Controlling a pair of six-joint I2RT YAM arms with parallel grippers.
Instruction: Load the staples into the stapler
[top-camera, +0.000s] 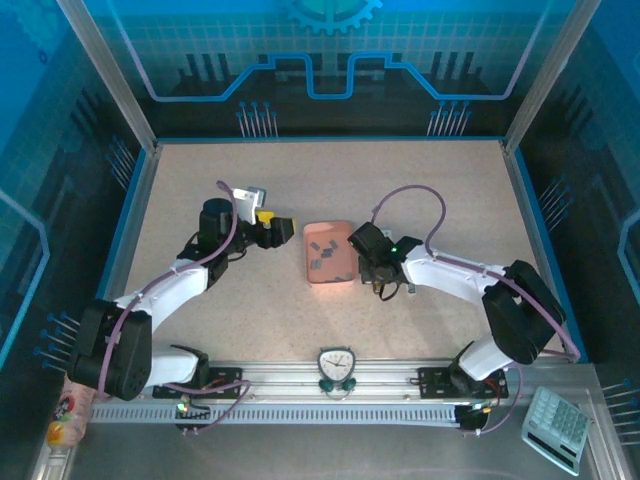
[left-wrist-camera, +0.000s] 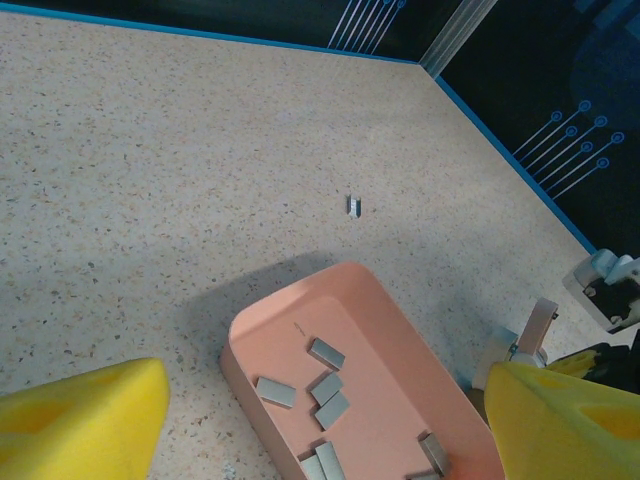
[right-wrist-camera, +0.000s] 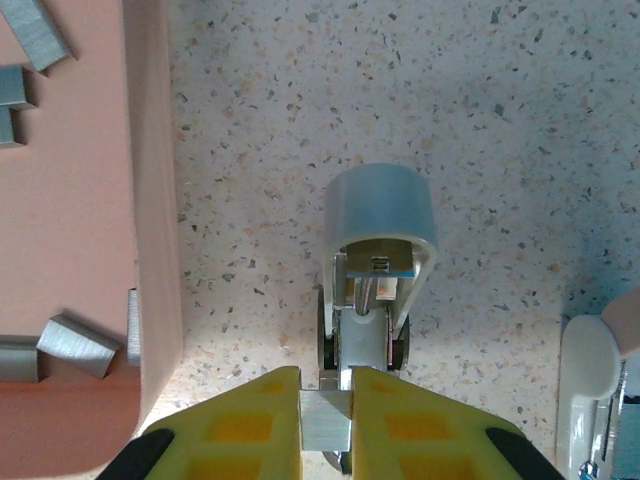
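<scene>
I see one grey strip of staples (right-wrist-camera: 325, 425) on my right wrist feed, pinched between the yellow pads (right-wrist-camera: 240, 425) of the right gripper (right-wrist-camera: 326, 392), whose jaws are drawn in tight on it. At 12 o'clock from that strip lies the stapler (right-wrist-camera: 378, 215), seen end-on. It has a pale blue rounded top arched over an open metal channel, and its near end is just beside the held strip. I cannot tell whether the strip touches the channel.

The other staples (right-wrist-camera: 75, 345) lie loose in the pink tray (right-wrist-camera: 150, 200) at 9 o'clock from the stapler. The tray's wall is near the stapler but apart from it. At 4 o'clock from the stapler there is a white rounded part (right-wrist-camera: 588, 365) that I cannot identify.

On the overhead camera the tray sits about mid-table (top-camera: 200, 180), with the right gripper at its 3 o'clock, close against its edge. The left gripper (top-camera: 280, 230) is at its 10 o'clock, a little apart from it. Its yellow fingers (left-wrist-camera: 85, 420) stand wide apart, and the left wrist feed looks between them onto the tray, where several grey strips lie at odd angles.

In that feed a tiny grey piece (left-wrist-camera: 353, 206) rests on the bare speckled surface at 12 o'clock from the tray, well apart from it. A small round dial (top-camera: 335, 368) sits on the rail at the tray's 6 o'clock.
</scene>
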